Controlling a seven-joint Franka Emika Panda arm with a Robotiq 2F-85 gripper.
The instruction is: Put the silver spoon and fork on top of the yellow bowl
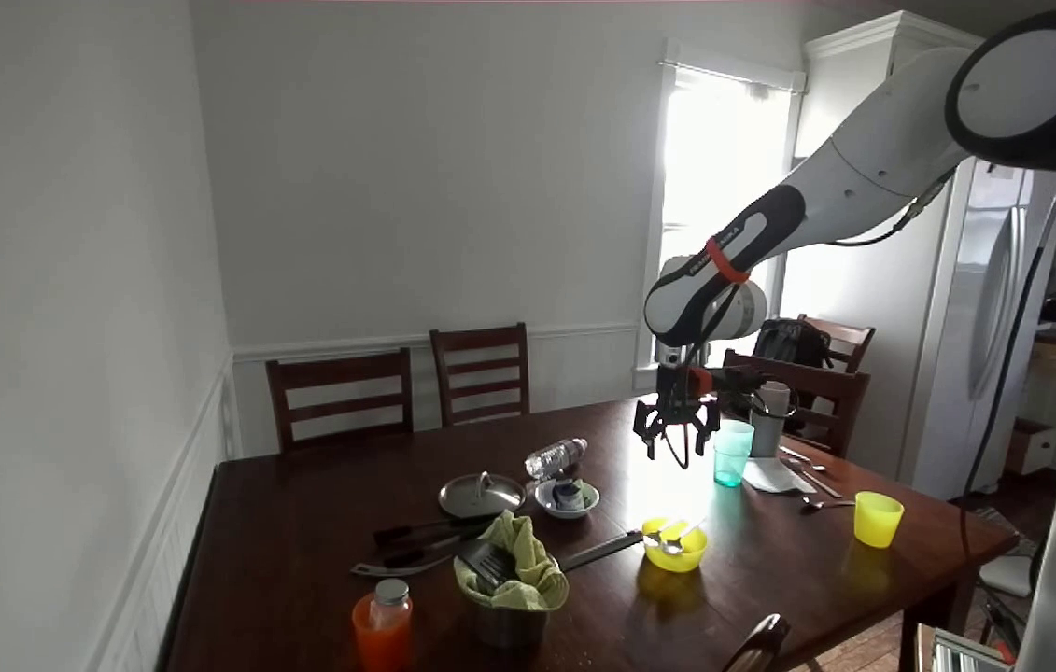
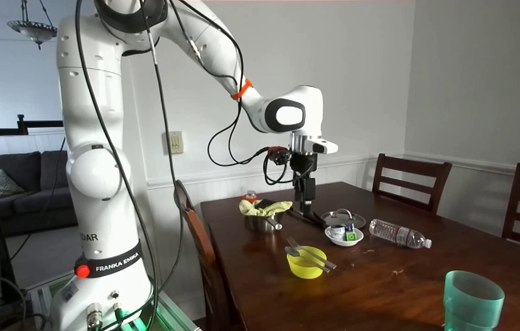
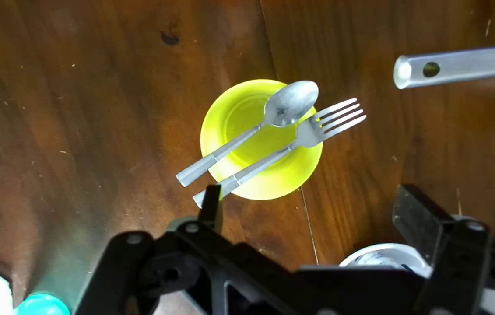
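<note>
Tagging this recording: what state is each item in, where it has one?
Yellow bowl: upright
Silver spoon: across yellow bowl's rim
Silver fork: across same rim
Jaws: open, empty
Water bottle: capped, on its side
Saucepan: upright, green cloth stuffed inside
Pot lid: off, handle up
Teal tumbler: upright
Yellow cup: upright
Orange cup: upright
White bowl: upright

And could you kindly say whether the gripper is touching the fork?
Apart: both exterior views show open space between the gripper and the yellow bowl carrying the fork; in the wrist view, one of the fingers merely overlaps the fork's handle.
</note>
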